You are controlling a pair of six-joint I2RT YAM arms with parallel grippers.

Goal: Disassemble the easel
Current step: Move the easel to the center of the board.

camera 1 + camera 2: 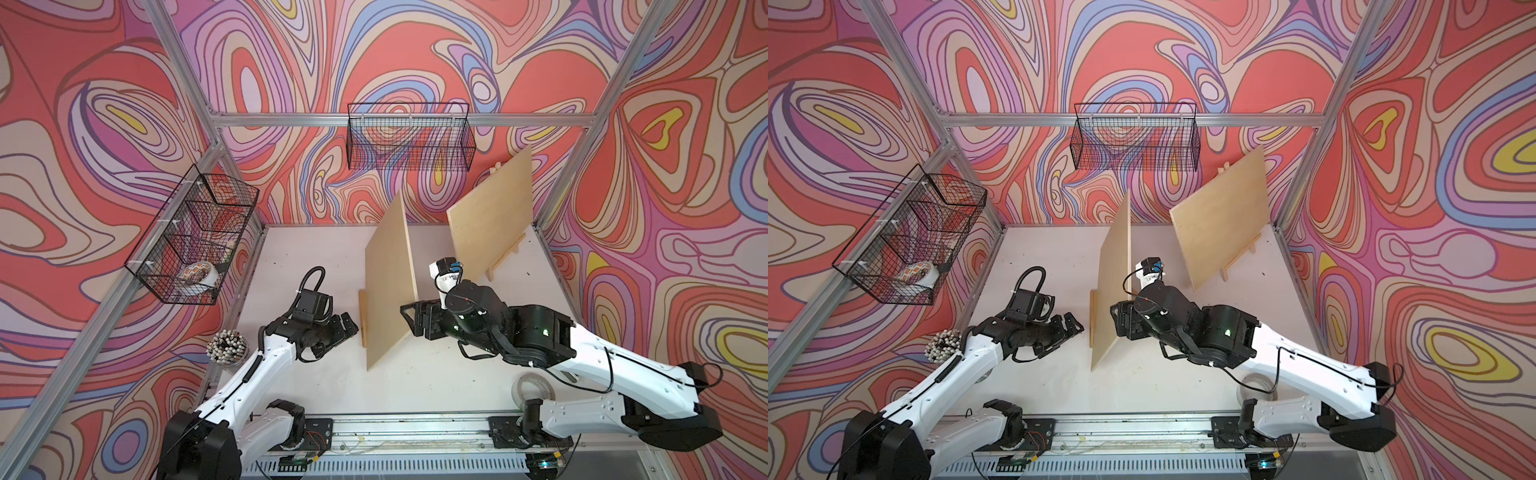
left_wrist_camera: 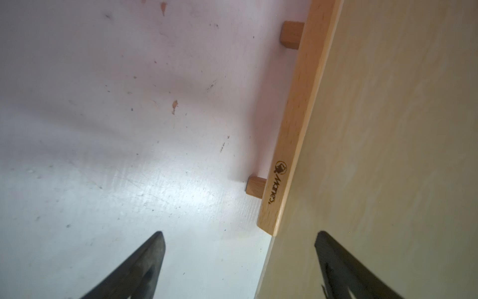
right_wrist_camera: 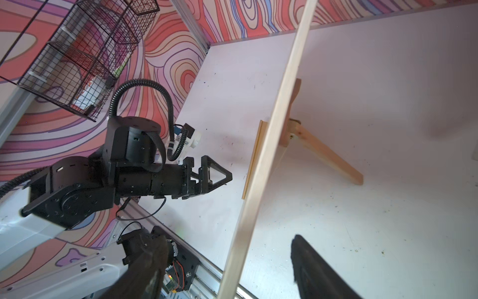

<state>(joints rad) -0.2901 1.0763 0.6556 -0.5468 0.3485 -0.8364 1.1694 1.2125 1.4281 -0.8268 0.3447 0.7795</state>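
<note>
The easel (image 3: 323, 152) stands near the table's (image 1: 299, 257) middle, a board (image 1: 390, 282) standing on its ledge (image 2: 292, 129). At its 9 o'clock the left gripper (image 1: 350, 326) hangs open, just beside the ledge. At 3 o'clock the right gripper (image 1: 410, 322) is open around the board's edge, seemingly without touching.

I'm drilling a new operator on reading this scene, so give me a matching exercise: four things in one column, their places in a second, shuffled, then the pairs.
1 patterned tape roll
2 pencil jar
3 far board
4 right hand

A astride an edge of the near board
B in the side basket
C beside the left arm
D leaning on the back easel

Pairs: 1-B, 2-C, 3-D, 4-A
</note>
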